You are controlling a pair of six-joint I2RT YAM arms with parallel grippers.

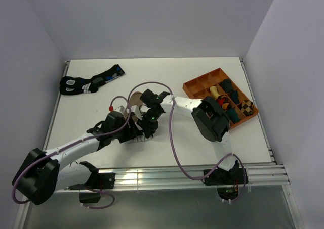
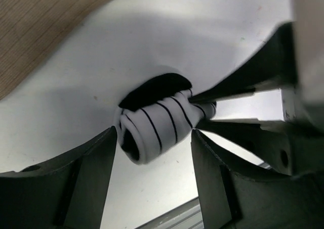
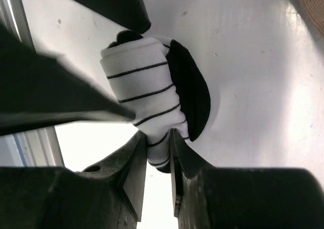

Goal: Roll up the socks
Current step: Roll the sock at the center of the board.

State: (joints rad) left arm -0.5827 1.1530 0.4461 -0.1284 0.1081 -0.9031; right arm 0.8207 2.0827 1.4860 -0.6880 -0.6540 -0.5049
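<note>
- The table (image 1: 167, 77) fills the middle of the top view
- The tan sock (image 2: 40, 27) lies in the upper left of the left wrist view, not rolled
- The white sock (image 3: 144, 82) is a small roll in the middle of both wrist views
- The right gripper (image 3: 158, 138) is pinched tight on one end of it
- The left gripper (image 2: 152, 138) is part open around the roll, holding nothing
- I think this roll is nearly done; next it needs a snug hold so it does not spring open

White striped sock (image 3: 147, 87): one end hidden between the pinching fingers of the right gripper (image 3: 158, 140). Tan sock (image 2: 45, 27): cut off by the left wrist view's upper-left edge. Tray (image 1: 194, 89) contents: small coloured bundles, one of them checkered.
</note>
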